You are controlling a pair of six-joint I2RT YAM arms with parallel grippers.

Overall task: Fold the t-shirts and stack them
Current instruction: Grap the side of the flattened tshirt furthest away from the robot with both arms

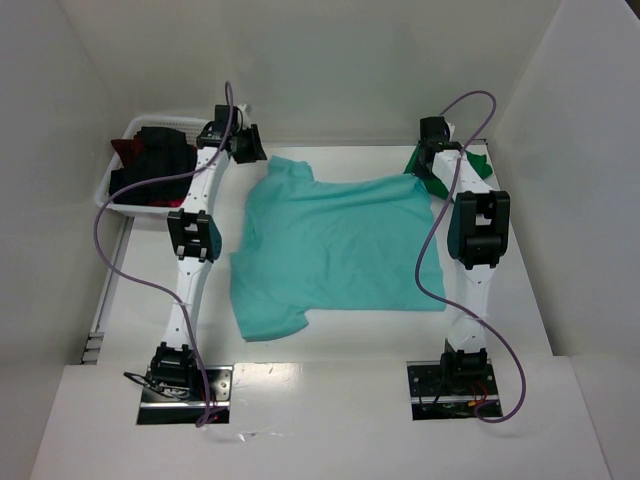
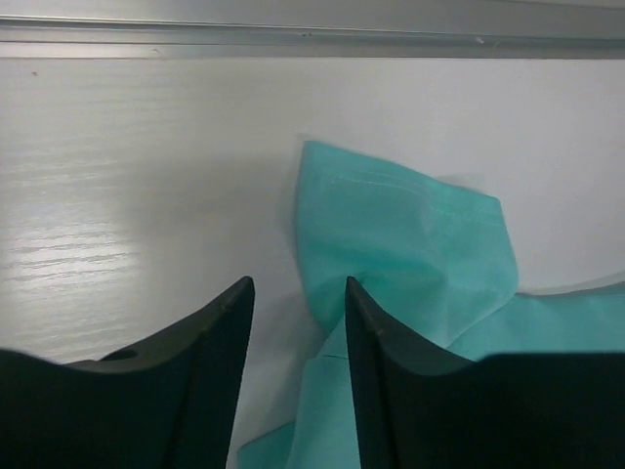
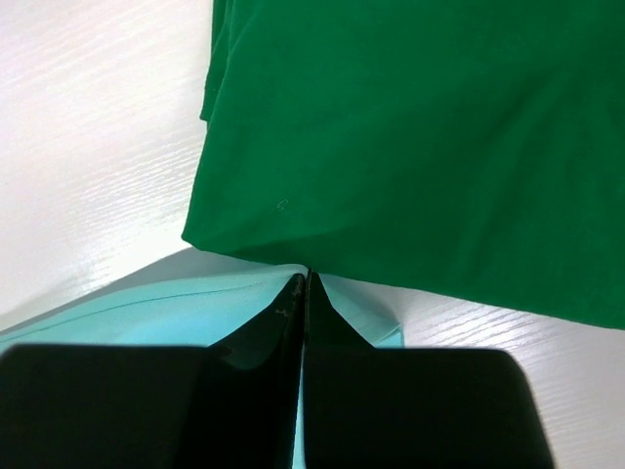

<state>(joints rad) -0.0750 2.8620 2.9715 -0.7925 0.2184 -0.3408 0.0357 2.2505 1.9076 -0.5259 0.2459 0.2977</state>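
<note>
On the table (image 1: 520, 290), rumpled teal t-shirt (image 1: 335, 250) — left fingers (image 2: 195, 391) apart, right fingers (image 3: 254, 391) tight on its corner

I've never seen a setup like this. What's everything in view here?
teal t-shirt: one, light teal, spread out mid-table
green t-shirt: one, dark green, table's far right
basket: one, white lattice, far left
clothes: count unclear, black and dark red, in the basket
table: one, white, under everything
cables: two, purple, one along each arm
arms: two, white and black, bases at near edge
left gripper: one, black, open beside the teal sleeve
right gripper: one, black, shut on the teal t-shirt's far right corner
</note>
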